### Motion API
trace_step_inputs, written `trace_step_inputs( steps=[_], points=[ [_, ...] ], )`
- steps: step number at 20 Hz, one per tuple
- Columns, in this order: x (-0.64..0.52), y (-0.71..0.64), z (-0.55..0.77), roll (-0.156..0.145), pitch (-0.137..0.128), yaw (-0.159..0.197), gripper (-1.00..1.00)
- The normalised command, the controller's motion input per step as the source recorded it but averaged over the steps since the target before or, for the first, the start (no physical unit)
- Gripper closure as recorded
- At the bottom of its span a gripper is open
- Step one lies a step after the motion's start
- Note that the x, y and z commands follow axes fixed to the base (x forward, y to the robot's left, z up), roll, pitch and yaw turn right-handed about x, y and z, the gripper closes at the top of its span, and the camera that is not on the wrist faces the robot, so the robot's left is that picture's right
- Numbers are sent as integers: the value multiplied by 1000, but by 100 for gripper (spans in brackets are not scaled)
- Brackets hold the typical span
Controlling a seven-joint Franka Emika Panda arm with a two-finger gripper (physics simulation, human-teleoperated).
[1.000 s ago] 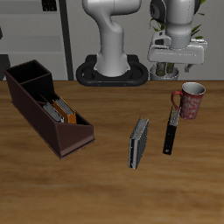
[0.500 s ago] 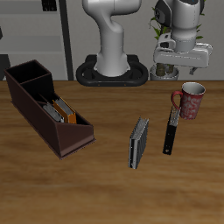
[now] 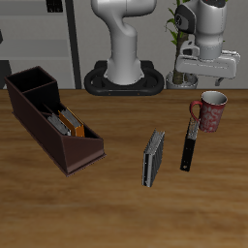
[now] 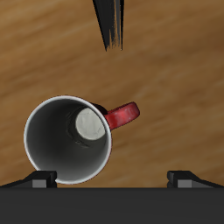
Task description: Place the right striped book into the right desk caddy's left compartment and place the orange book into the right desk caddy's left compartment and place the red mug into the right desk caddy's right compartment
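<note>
Your white arm rises from its base at the table's back, elbow bent. Your gripper (image 3: 205, 81) hangs in the air, pointing straight down, fingers (image 4: 39, 179) spread wide apart, holding nothing.

A darker grey striped book (image 3: 153, 159) lies near the middle of the wooden table (image 3: 116, 213), its long side running roughly from 12 to 6 o'clock. At its 3 o'clock, apart from it, lies a thin black book (image 3: 189, 145), also lengthwise front to back; the wrist view shows one end of it (image 4: 111, 24) over the wood grain.
</note>
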Motion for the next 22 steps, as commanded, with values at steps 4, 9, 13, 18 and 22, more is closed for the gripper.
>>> trace_step_inputs(
  steps=[4,9,13,18,22],
  points=[
    [133,18,-69,18,1,-58,-100],
    [-26,-71,-110,-7,39,-76,-100],
    [-75,-6,-142,17,21,-47,-100],
    [-135,4,-165,25,27,-55,-100],
    [-128,27,-117,7,-13,-7,-100]
  ],
)
